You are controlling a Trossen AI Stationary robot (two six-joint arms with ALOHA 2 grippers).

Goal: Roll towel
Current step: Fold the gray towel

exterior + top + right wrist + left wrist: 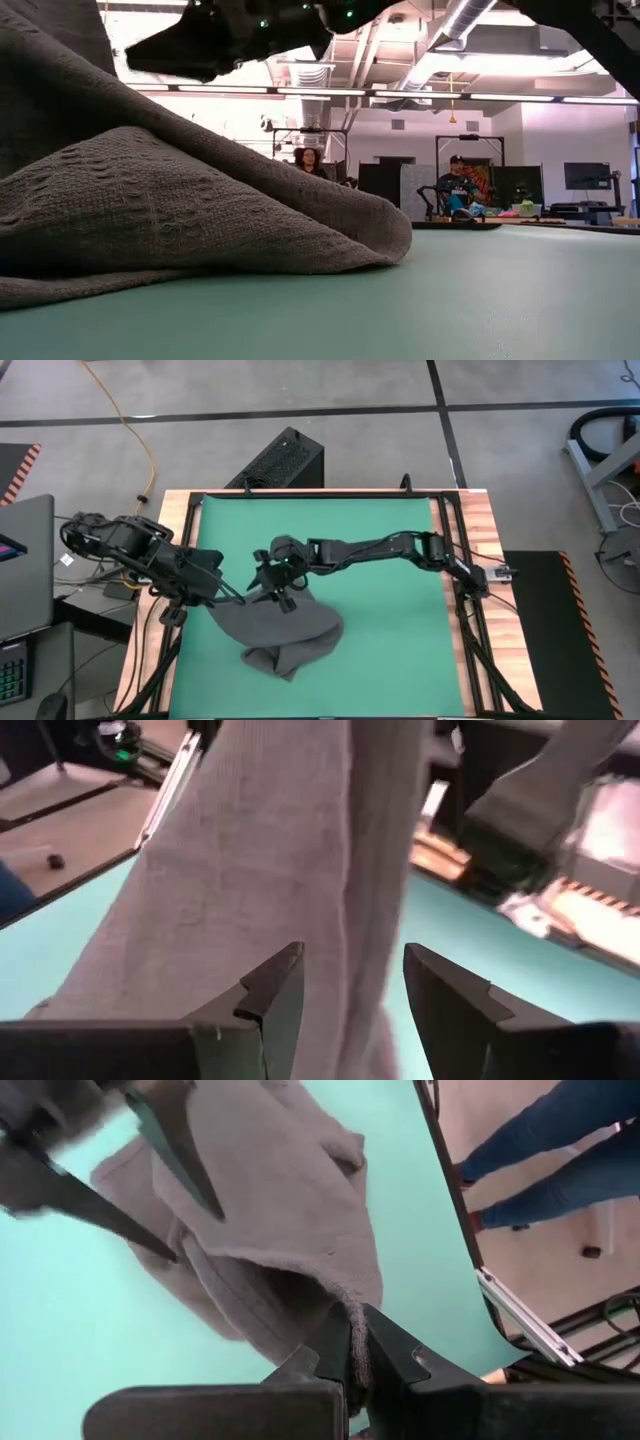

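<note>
The green mat [390, 590] covered the wooden table [485, 560], which stood on a grey tiled floor [360, 390]. The towel [285, 635] lay bunched at the lower centre of the high view. The left gripper [355, 1350], at centre left there, pinched the towel's edge between pressed-together fingers. The right gripper [350, 985], at frame centre, stood spread with the hanging cloth between its fingers. In the low view, two seated persons [455, 190] appeared in the room behind.
</note>
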